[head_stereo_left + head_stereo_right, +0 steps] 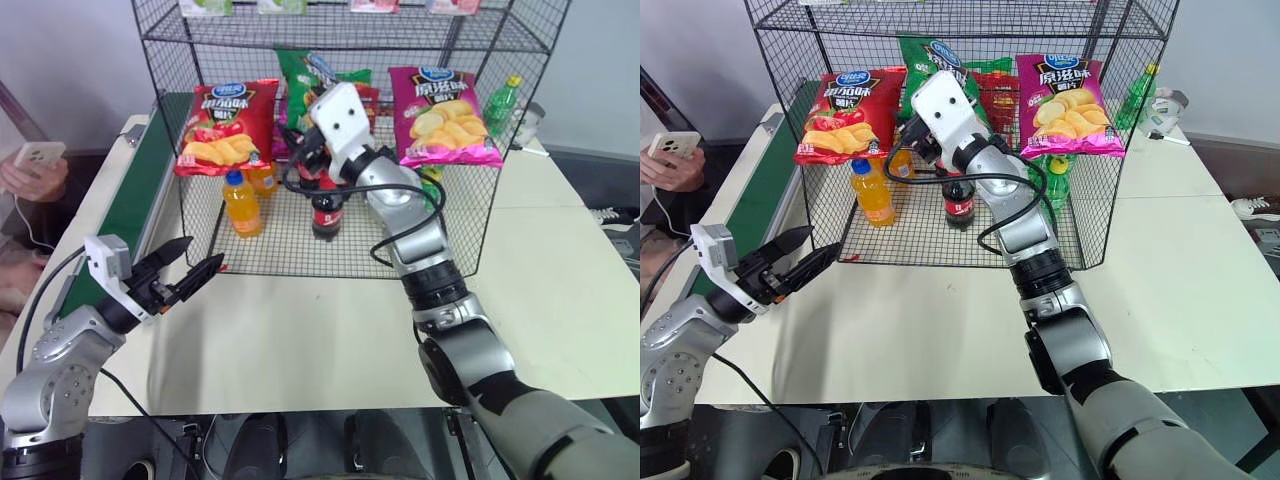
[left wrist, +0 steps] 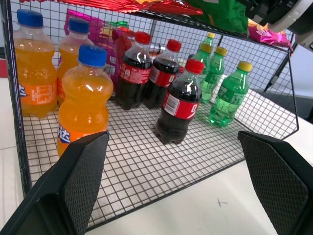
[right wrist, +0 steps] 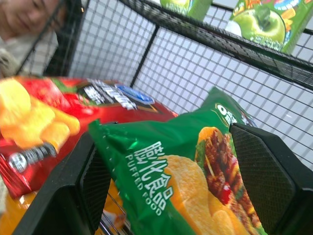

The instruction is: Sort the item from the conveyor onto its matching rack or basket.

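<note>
The item, a shiny green crisp bag (image 3: 181,171), is inside the black wire rack (image 1: 460,210) at the level of its middle shelf, between a red bag (image 1: 225,125) and a pink bag (image 1: 443,115). My right gripper (image 3: 166,137) reaches into the rack, with its two fingers pressed on either side of the green bag. My left gripper (image 1: 204,253) hovers open and empty over the white table, just in front of the rack's front left corner. The dark green conveyor (image 1: 135,195) runs along the table's left side, and the stretch in view is bare.
Orange bottles (image 2: 83,98), cola bottles (image 2: 178,100) and green bottles (image 2: 230,93) stand on the rack's grid floor. Juice cartons (image 3: 261,22) sit on the top shelf. A person's hand holding a phone (image 1: 35,165) is at the far left, beyond the conveyor.
</note>
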`<action>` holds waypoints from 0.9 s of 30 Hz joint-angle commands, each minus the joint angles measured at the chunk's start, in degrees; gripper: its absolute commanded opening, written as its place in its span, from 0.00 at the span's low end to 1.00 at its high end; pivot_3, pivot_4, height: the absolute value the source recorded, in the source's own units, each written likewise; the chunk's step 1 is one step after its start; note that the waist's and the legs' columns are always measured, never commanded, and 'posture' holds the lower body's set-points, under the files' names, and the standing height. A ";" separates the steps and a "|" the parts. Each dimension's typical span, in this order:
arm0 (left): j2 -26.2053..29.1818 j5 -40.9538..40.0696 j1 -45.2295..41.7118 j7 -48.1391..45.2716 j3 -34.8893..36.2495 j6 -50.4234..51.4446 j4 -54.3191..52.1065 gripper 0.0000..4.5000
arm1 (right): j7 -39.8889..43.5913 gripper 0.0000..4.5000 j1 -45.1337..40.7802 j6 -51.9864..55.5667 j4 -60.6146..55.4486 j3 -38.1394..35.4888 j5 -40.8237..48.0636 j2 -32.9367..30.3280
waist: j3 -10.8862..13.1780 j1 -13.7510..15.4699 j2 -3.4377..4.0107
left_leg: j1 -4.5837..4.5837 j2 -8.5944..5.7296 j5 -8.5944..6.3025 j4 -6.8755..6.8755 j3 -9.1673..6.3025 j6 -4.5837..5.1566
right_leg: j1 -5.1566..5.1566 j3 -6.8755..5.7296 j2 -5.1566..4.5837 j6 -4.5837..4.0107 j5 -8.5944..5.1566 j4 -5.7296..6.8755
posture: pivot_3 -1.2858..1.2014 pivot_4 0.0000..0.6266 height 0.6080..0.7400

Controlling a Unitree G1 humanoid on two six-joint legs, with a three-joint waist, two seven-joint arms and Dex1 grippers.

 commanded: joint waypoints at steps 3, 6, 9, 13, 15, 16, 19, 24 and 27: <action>0.41 0.12 1.87 -0.02 1.22 -0.85 -2.92 1.00 | 11.02 0.84 6.49 4.90 -15.85 -1.04 11.58 -2.56 | 0.00 0.16 0.00 | 0.00 0.00 -0.01 -0.10 0.00 0.02 | 0.00 -0.01 -0.03 0.00 0.00 -0.07 | 0.52 0.24 0.99; 0.61 0.56 2.63 0.11 1.64 -1.29 -2.99 1.00 | 15.06 0.84 10.56 10.66 -25.93 -3.01 20.40 -4.23 | 0.00 0.17 0.00 | -0.01 -0.01 -0.01 -0.13 -0.01 0.02 | 0.01 -0.02 -0.06 0.00 0.00 -0.09 | 0.52 0.24 0.99; 0.92 1.02 2.97 0.36 1.92 -1.55 -3.20 1.00 | 15.20 0.84 11.90 16.56 -32.64 -6.22 29.20 -4.59 | 0.01 -0.01 0.02 | -0.01 -0.01 -0.01 -0.16 -0.01 0.02 | -0.03 -0.02 -0.06 0.00 0.00 -0.08 | 0.52 0.24 0.99; 3.25 2.11 3.73 0.92 3.74 -0.71 -3.56 1.00 | 20.86 0.84 19.27 22.02 -38.72 -11.02 36.62 -13.46 | -0.04 0.31 -0.06 | 0.02 0.00 -0.01 -0.23 -0.03 0.02 | -0.02 -0.04 -0.05 -0.01 0.00 -0.10 | 0.52 0.24 0.99; 4.60 2.57 4.22 0.95 4.80 -0.61 -3.53 1.00 | 25.32 0.84 24.32 23.25 -40.99 -11.95 38.72 -19.11 | -0.04 0.75 -0.06 | 0.02 -0.04 -0.03 -0.25 -0.09 0.05 | 0.11 -0.12 -0.12 -0.01 0.00 -0.26 | 0.52 0.24 0.99; 5.50 2.64 4.59 0.99 5.78 -0.44 -3.37 1.00 | 28.30 0.84 27.84 23.76 -42.08 -13.09 40.07 -22.59 | -0.04 0.76 -0.06 | 0.02 -0.07 -0.05 -0.29 -0.09 0.08 | 0.16 -0.12 -0.17 -0.01 0.00 -0.39 | 0.52 0.24 0.99; 8.13 3.88 5.73 0.62 7.34 -0.15 -2.93 1.00 | 33.00 0.84 34.81 26.25 -42.75 -17.16 44.55 -29.66 | -0.02 0.77 -0.02 | 0.04 -0.08 -0.06 -0.49 -0.08 0.10 | 0.26 -0.14 -0.19 -0.01 0.01 -0.74 | 0.52 0.24 0.99; 12.01 3.83 8.71 -2.58 11.13 0.17 -2.89 1.00 | 42.89 0.84 46.26 24.28 -35.39 -26.95 45.92 -40.20 | -0.01 0.28 0.01 | 0.10 -0.04 -0.06 -0.72 -0.09 0.10 | 0.35 -0.19 -0.13 -0.01 0.00 -1.00 | 0.52 0.24 0.99; 13.75 6.55 9.79 -3.94 11.62 -0.85 0.61 1.00 | 46.17 0.84 49.78 20.15 -32.90 -27.45 43.31 -42.03 | -0.01 0.20 0.01 | 0.26 -0.05 -0.06 -0.72 -0.07 0.11 | 0.51 -0.17 -0.12 -0.02 0.00 -1.02 | 0.52 0.24 0.99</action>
